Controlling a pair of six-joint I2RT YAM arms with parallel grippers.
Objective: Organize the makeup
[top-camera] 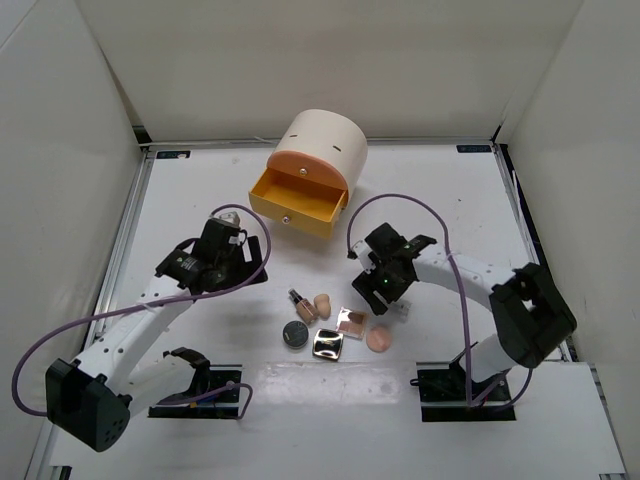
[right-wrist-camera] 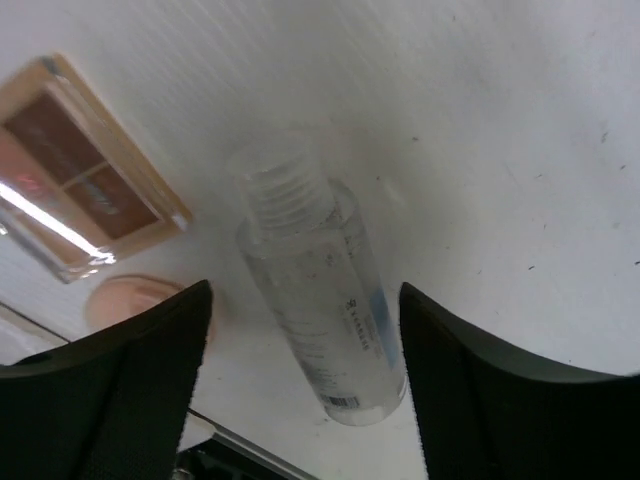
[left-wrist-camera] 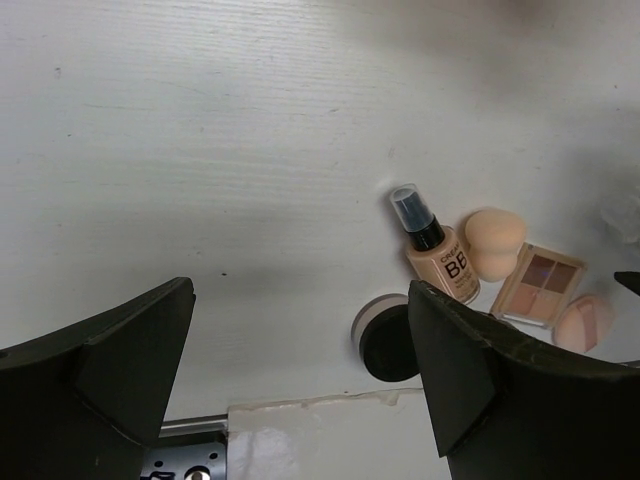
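Straddling the clear bottle [right-wrist-camera: 320, 300] with the right jaws, set apart, one on each side, bare worktop [right-wrist-camera: 500, 120] showing in both gaps, so nothing clamped yet. Lies flat, long axis running from the ribbed neck at the far end back toward the wrist, tilted a little off the midline between the jaws. Means closing across the narrow width, probably a sound grip, with a slight twist likely on contact. Sits just beside the brown-toned palette [right-wrist-camera: 80, 170] and the peach puff [right-wrist-camera: 130, 300], both outside the jaw on that view's left. Hanging well apart on the other side, the left jaws, spread wide over bare worktop, with the foundation bottle [left-wrist-camera: 440, 250], sponge [left-wrist-camera: 495, 240] and black round compact [left-wrist-camera: 385, 345] ahead of them. Clearly a pick for the right arm [top-camera: 450, 270]. Shows the bottle's lie only in the right wrist view; from overhead, mostly hides it under that arm, yet places the open orange drawer [top-camera: 300, 205] farther up the worktop, beyond the cluster.
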